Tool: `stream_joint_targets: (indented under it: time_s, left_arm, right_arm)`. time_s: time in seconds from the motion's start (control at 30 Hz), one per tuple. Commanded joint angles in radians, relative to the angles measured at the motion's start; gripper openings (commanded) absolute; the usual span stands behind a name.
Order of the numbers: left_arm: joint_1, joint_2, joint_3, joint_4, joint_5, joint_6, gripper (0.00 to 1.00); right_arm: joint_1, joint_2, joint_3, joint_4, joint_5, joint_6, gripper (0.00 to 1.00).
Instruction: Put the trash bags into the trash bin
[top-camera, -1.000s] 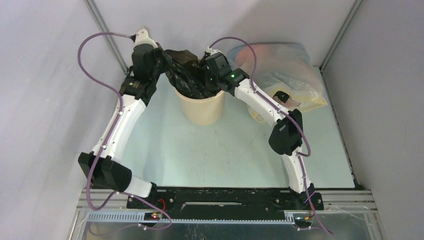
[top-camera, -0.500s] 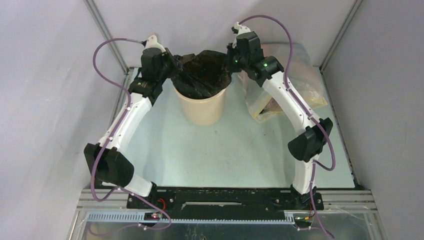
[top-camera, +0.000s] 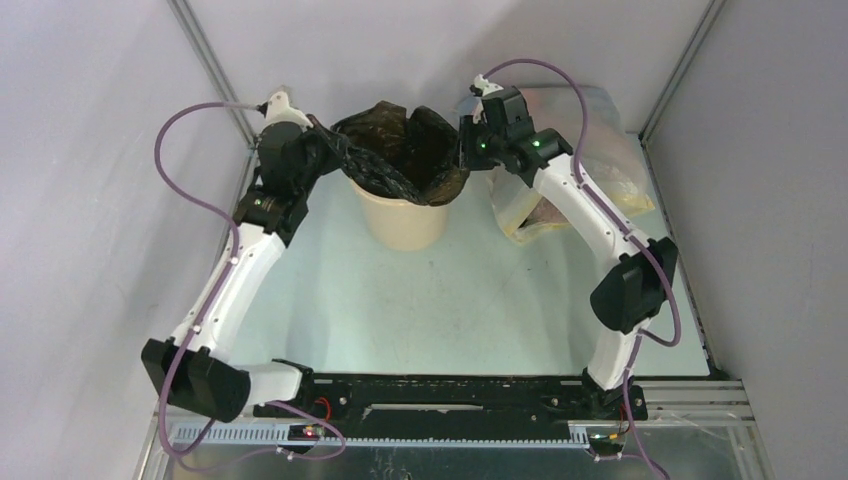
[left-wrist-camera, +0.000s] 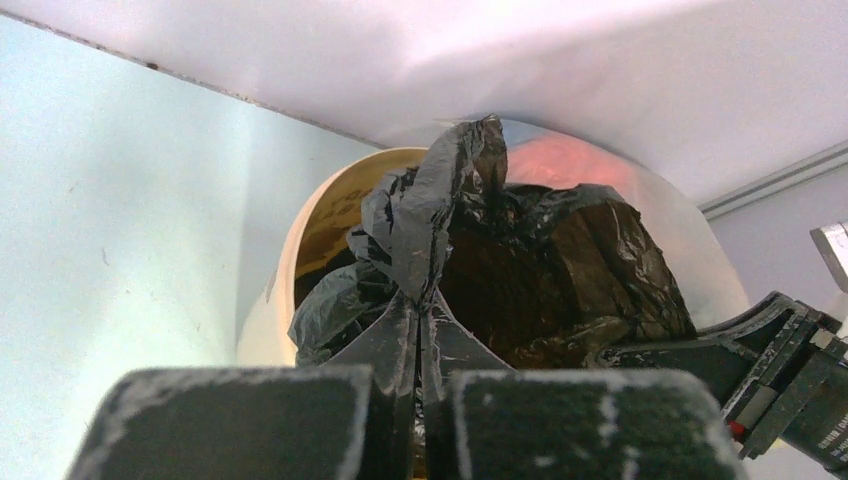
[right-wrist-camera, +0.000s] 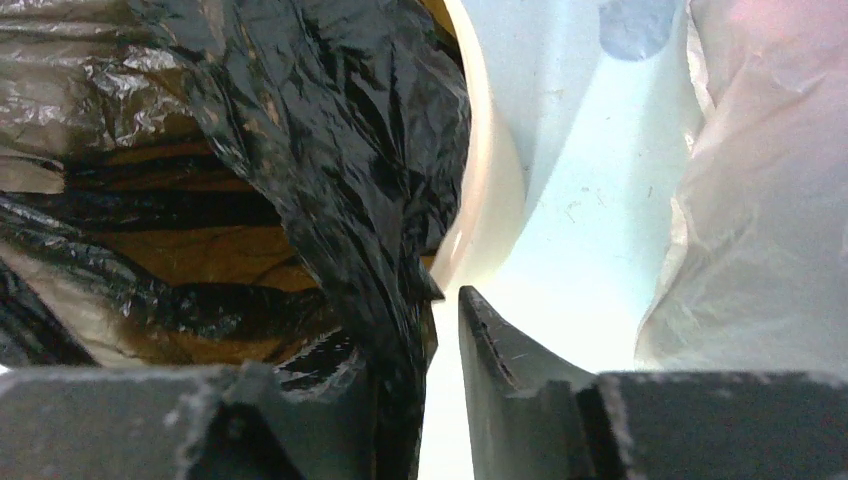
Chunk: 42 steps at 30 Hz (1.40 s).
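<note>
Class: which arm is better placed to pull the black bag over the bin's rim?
Probably left: the left gripper is shut on the trash bag at the trash bin; the right gripper stands open.

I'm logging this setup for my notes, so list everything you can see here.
Thin crinkled black plastic bag: one, glossy black, in and over the bin's mouth.
Round smooth beige bin: one, tan, far middle of the table.
Large translucent whitish bag: one, pinkish contents, right of the bin.
Pale green table: one, under everything.
Left gripper: one, black, jaws shut on the black bag.
Right gripper: one, black, at the bag's right edge; grip unclear.
</note>
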Motion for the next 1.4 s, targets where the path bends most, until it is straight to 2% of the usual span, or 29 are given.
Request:
stream_joint_targets:
  time_s: [0.0, 0.1, 0.33, 0.73, 0.9, 1.2, 1.3, 1.37]
  left_arm:
    - [-0.002, -0.066, -0.065, 0.060, 0.027, -0.063, 0.00]
    - [-0.002, -0.098, -0.085, 0.060, 0.033, -0.067, 0.00]
    - [-0.002, -0.193, -0.151, 0.047, -0.003, -0.045, 0.00]
    - [-0.001, -0.312, -0.269, 0.029, -0.059, -0.035, 0.00]
    - [0.000, -0.338, -0.315, 0.029, -0.068, -0.037, 0.00]
    - [0.002, -0.401, -0.422, 0.037, -0.112, -0.057, 0.00]
    - [0.004, -0.416, -0.448, 0.063, -0.098, -0.061, 0.00]
    - [0.004, -0.417, -0.447, 0.064, -0.090, -0.060, 0.00]
  right_arm:
    - [-0.004, -0.122, -0.054, 0.067, -0.026, -0.012, 0.34]
    - [-0.009, -0.171, -0.115, 0.093, -0.033, -0.014, 0.38]
    - [-0.022, -0.251, -0.214, 0.120, -0.052, -0.014, 0.39]
    - [-0.022, -0.303, -0.352, 0.179, -0.074, -0.006, 0.36]
    - [-0.022, -0.306, -0.402, 0.204, -0.080, 0.003, 0.30]
    - [-0.020, -0.321, -0.476, 0.248, -0.105, 0.014, 0.29]
    - [-0.028, -0.330, -0.487, 0.270, -0.156, 0.031, 0.35]
    - [-0.033, -0.339, -0.491, 0.283, -0.186, 0.041, 0.35]
